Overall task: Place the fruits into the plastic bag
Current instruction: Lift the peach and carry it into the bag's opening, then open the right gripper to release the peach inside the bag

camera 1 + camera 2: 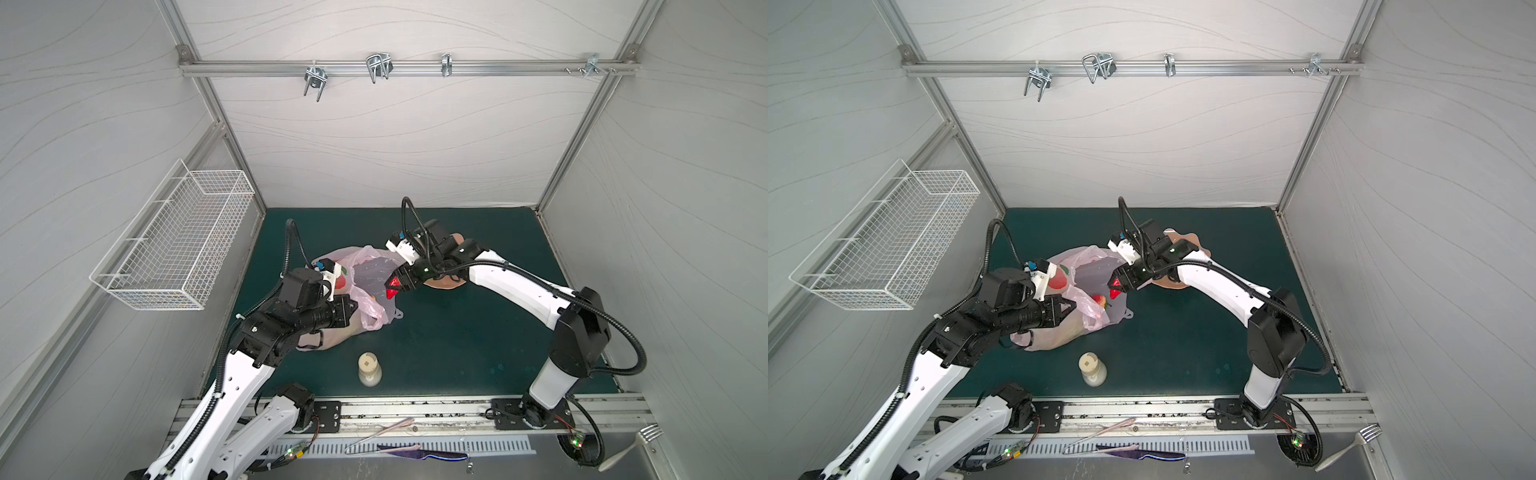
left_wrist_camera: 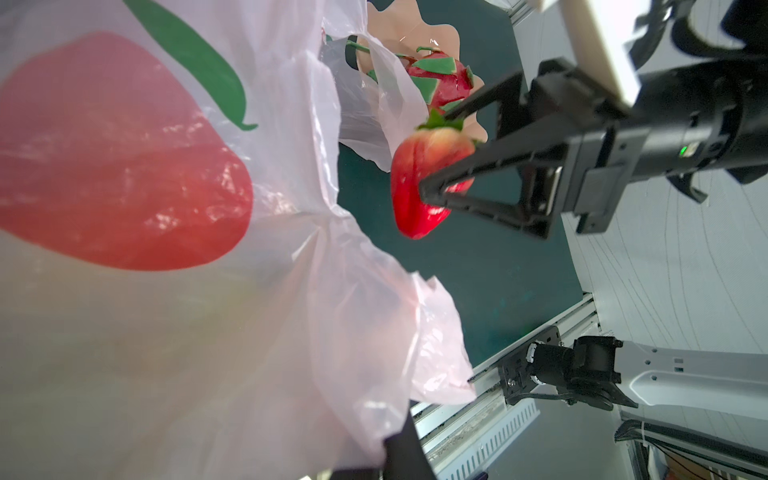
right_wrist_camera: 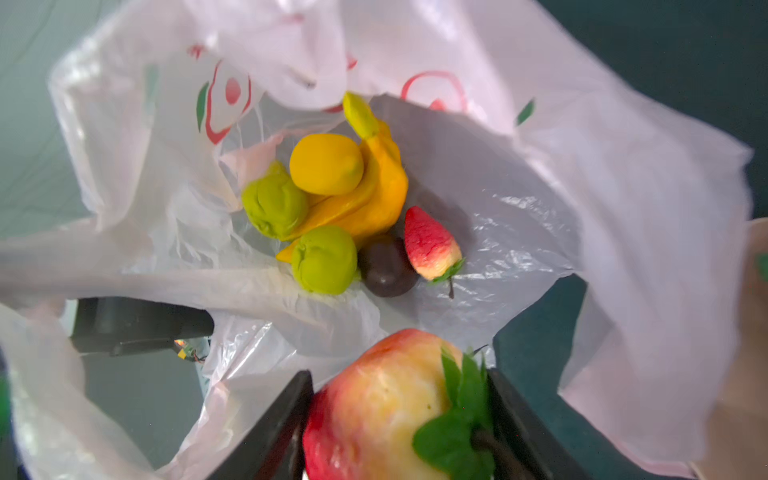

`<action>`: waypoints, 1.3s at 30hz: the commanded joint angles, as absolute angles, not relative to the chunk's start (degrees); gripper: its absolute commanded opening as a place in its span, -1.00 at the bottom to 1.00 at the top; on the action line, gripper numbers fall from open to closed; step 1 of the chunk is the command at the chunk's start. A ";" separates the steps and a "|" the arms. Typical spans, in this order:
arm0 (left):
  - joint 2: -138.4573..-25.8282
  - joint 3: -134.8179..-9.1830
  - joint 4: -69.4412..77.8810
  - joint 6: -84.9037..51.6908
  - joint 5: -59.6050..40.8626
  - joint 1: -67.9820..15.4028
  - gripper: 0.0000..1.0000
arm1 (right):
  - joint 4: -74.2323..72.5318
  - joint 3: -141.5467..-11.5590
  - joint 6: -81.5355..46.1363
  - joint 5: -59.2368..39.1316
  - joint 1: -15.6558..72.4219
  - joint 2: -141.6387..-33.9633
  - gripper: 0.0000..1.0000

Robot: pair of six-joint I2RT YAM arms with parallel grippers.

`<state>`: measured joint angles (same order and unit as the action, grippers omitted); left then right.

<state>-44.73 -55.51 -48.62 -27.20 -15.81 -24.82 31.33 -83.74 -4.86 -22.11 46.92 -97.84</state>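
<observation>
The pink plastic bag (image 1: 368,274) (image 1: 1088,270) lies open mid-mat. My left gripper (image 1: 353,308) (image 2: 390,457) is shut on its near rim and holds the mouth up. Over the opening, my right gripper (image 1: 392,286) (image 3: 399,415) is shut on a red strawberry (image 3: 374,411) (image 2: 424,183). Inside the bag lie a lemon (image 3: 326,164), a banana (image 3: 374,199), two green pears (image 3: 274,205), a dark plum (image 3: 386,268) and another strawberry (image 3: 430,245). A red and green fruit (image 2: 440,79) rests on the peach dish (image 2: 395,29).
The peach dish (image 1: 1185,239) sits under the right arm, behind the bag. A cream bottle (image 1: 369,368) stands near the mat's front. A white wire basket (image 1: 174,241) hangs on the left wall. A fork (image 1: 631,446) and a knife (image 1: 419,452) lie on the front ledge.
</observation>
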 commanded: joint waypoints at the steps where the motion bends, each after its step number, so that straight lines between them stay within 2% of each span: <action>1: -44.56 -58.10 -47.73 -26.11 -15.63 -24.78 -1.00 | 28.76 -83.40 -2.28 -19.14 48.97 -98.66 0.10; 12: -44.89 -58.90 -47.64 -25.93 -15.91 -24.79 -1.00 | 27.97 -83.83 0.70 -16.30 51.24 -103.35 0.06; 23: -45.19 -58.89 -47.21 -26.28 -15.84 -24.80 -1.00 | 27.34 -90.87 -0.89 -19.45 52.19 -109.98 0.04; 33: -45.00 -59.37 -49.23 -26.62 -9.39 -24.80 -1.00 | 25.24 -97.72 -8.75 -24.28 54.52 -115.78 0.08; 39: -45.01 -59.63 -48.80 -27.05 -6.24 -24.82 -1.00 | 17.81 -97.03 -23.67 -29.44 55.03 -117.27 0.14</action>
<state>-45.21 -56.69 -49.78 -26.89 -9.13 -24.82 22.70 -96.68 -14.72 -25.21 54.57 -115.87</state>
